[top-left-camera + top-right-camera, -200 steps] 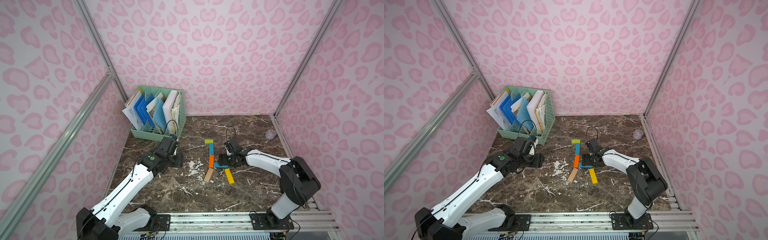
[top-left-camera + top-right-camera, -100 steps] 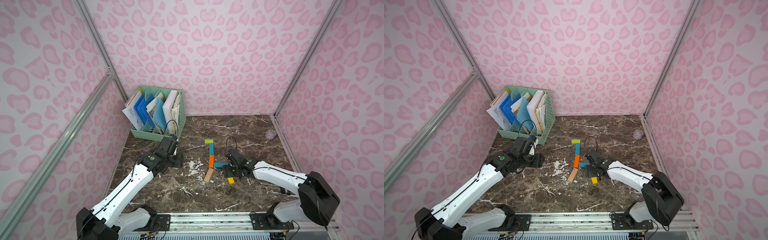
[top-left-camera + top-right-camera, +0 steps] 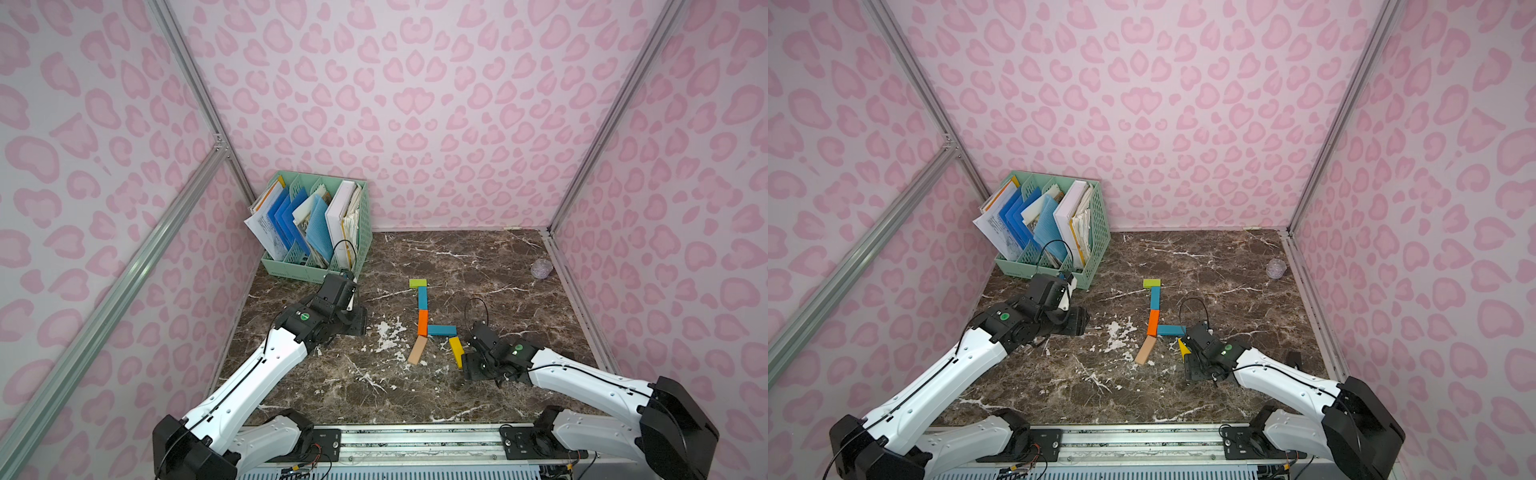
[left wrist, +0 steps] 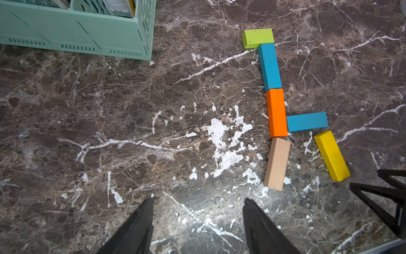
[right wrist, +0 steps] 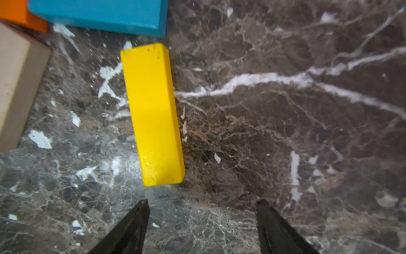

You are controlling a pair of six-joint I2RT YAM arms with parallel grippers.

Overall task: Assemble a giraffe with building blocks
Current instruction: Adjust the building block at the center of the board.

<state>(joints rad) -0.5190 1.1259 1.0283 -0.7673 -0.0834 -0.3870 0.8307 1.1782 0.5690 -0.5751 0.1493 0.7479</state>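
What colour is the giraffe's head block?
The head block is lime green, clearest in the left wrist view.

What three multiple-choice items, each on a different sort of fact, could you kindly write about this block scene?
1. Which block does the lime-green block touch?
A. orange block
B. tan block
C. teal block

2. How many blocks form the giraffe?
A. four
B. six
C. eight

3. The right gripper is:
A. open and empty
B. shut on the yellow block
C. out of view

Answers:
1 C, the neck's teal block abuts it.
2 B, six coloured bars lie in the figure.
3 A, its jaws stand apart, and the yellow block lies ahead of them.
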